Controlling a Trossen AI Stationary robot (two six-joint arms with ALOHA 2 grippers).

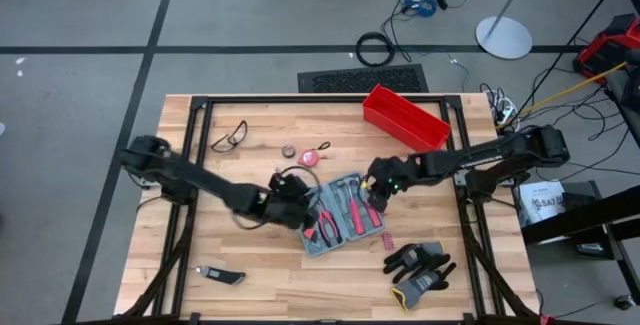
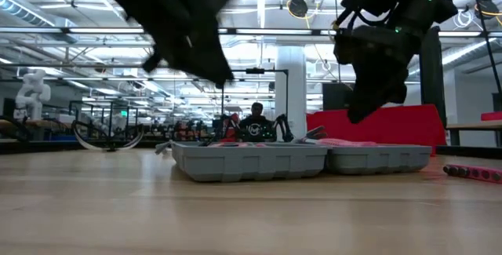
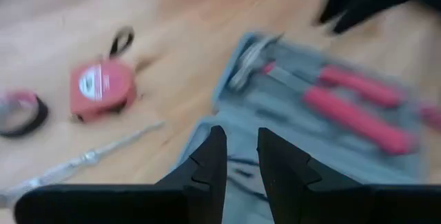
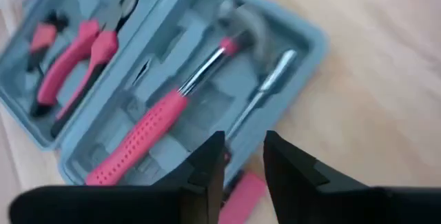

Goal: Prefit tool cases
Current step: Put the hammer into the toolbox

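Note:
The grey-blue tool case point(image 1: 343, 215) lies open and flat on the wooden table, both halves up. In its slots lie a pink-handled hammer point(image 4: 158, 124) and pink pliers point(image 4: 76, 58). My left gripper point(image 3: 241, 162) hovers over the case's left end, fingers a narrow gap apart with nothing between them. My right gripper point(image 4: 244, 158) hangs above the case's right end point(image 2: 376, 157), clear of it in the low view. It is also narrowly open and holds nothing. A small pink piece point(image 4: 241, 196) lies on the table beside the case, near its right end.
A red bin point(image 1: 405, 117) stands at the far right. A red tape measure point(image 3: 102, 86), a tape roll point(image 1: 288, 151) and safety glasses point(image 1: 230, 137) lie beyond the case. Black gloves point(image 1: 420, 265) and a utility knife point(image 1: 222, 276) lie near the front edge.

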